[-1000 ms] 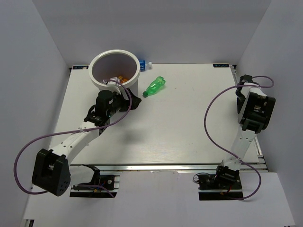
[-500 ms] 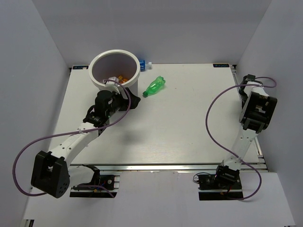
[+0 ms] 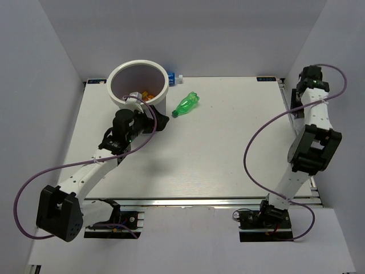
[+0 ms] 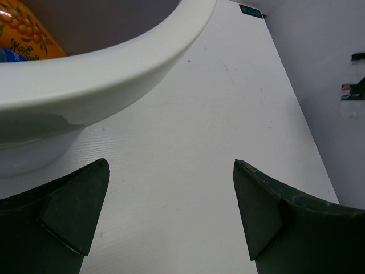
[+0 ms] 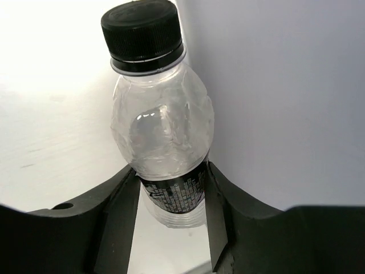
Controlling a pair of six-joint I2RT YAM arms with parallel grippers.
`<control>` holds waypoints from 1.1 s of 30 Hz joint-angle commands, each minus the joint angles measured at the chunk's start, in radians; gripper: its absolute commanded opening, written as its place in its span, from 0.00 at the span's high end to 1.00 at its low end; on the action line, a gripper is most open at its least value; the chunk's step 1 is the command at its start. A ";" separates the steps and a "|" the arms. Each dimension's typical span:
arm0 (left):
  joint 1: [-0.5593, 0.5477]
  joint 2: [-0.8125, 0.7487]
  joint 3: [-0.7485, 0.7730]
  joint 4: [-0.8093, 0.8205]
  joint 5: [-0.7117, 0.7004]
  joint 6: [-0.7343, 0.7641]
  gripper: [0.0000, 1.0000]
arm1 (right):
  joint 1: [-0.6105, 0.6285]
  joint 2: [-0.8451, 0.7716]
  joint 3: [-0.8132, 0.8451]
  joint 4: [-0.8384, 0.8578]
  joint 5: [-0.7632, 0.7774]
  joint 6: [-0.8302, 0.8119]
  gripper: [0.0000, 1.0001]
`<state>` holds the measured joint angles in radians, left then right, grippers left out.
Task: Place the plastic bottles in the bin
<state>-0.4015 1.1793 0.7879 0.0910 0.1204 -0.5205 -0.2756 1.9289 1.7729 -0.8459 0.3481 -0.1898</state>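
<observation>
The left hand [image 4: 171, 166] hung wide apart with nothing between its dark fingers, high over the white tabletop [image 3: 228, 148] just beside the rim of the bin [image 4: 114, 68]. That bin stood in the upper left of the overhead frame, and an orange bottle [image 3: 147, 95] lay inside it against the near wall, showing again at the upper left corner of the left wrist view. A green bottle [image 3: 187, 104] lay on its side on the tabletop to the right of the bin, apart from it, near the top centre of the overhead frame. A blue-labelled bottle [image 3: 174, 78] sat at the back edge, just behind the bin's right side. At the upper right of the overhead frame the right arm reached to the far corner, where the right hand [image 5: 171, 171] was clamped on a clear bottle [image 5: 159, 125] with a black cap, its fingers pressing the dark label band from both sides, close beside the grey wall [image 5: 285, 85].
</observation>
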 commanded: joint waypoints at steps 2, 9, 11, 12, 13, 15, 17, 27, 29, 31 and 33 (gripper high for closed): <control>-0.003 -0.053 0.017 0.018 0.028 -0.001 0.02 | 0.142 -0.178 0.036 0.082 -0.181 -0.014 1.00; -0.007 -0.118 -0.013 -0.026 0.001 -0.016 0.02 | 0.481 -0.336 0.094 0.284 -0.509 0.064 1.00; -0.007 -0.153 -0.029 -0.057 -0.017 -0.025 0.02 | 0.530 -0.363 0.064 0.388 -0.674 0.110 1.00; -0.008 -0.167 -0.036 -0.065 -0.024 -0.029 0.02 | 0.585 -0.387 0.040 0.453 -0.711 0.131 1.00; -0.008 -0.179 -0.044 -0.071 -0.028 -0.032 0.02 | 0.623 -0.398 0.022 0.581 -0.721 0.176 1.00; -0.008 -0.222 -0.067 -0.086 -0.050 -0.042 0.02 | 0.730 -0.398 -0.012 0.694 -0.731 0.179 1.00; -0.010 -0.247 -0.081 -0.137 -0.082 -0.050 0.02 | 0.821 -0.351 0.005 0.833 -0.759 0.214 1.00; -0.010 -0.345 -0.087 -0.266 -0.192 -0.059 0.02 | 0.987 0.050 0.440 0.811 -0.773 0.308 0.86; -0.011 -0.352 -0.085 -0.269 -0.180 -0.058 0.02 | 0.987 0.065 0.453 0.814 -0.776 0.322 0.68; -0.011 -0.357 -0.088 -0.255 -0.151 -0.053 0.02 | 0.989 0.065 0.448 0.811 -0.776 0.313 0.42; -0.011 -0.360 -0.091 -0.243 -0.142 -0.055 0.02 | 0.987 0.050 0.447 0.785 -0.779 0.285 0.11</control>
<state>-0.4084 0.8417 0.6998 -0.1562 -0.0380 -0.5762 0.7170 2.0342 2.1719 -0.0879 -0.4210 0.1051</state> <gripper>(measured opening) 0.982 0.837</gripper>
